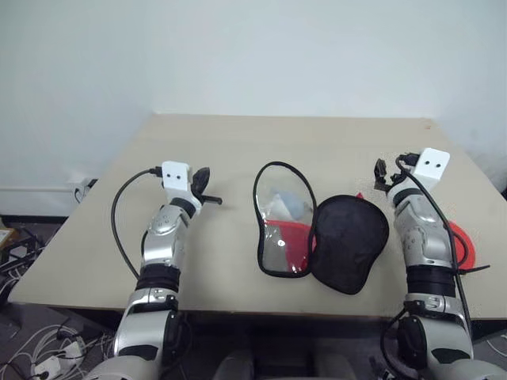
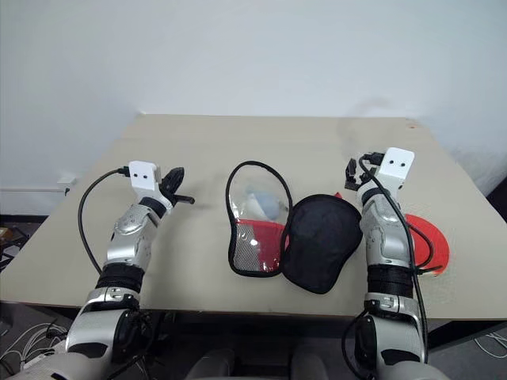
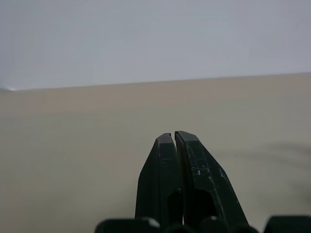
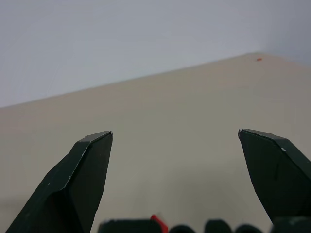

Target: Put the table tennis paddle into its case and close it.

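The case (image 1: pixel 283 229) lies unzipped and spread flat at the middle of the table. Its clear-window and mesh half is on the left and its black fabric half (image 1: pixel 348 241) on the right. A grey-blue puff (image 1: pixel 289 204) and some red show through the window. The table tennis paddle's red round face (image 2: pixel 432 237) lies near the right table edge, partly hidden behind my right forearm. My left gripper (image 3: pixel 175 133) hovers left of the case, shut and holding nothing. My right gripper (image 4: pixel 175 133) hovers right of the case, open and holding nothing.
The beige table (image 1: pixel 238 142) reaches back to a white wall, with bare surface beyond the case. A small orange mark (image 2: pixel 410 125) sits at the far right corner. Cables and a power strip (image 1: pixel 79 188) lie on the floor at the left.
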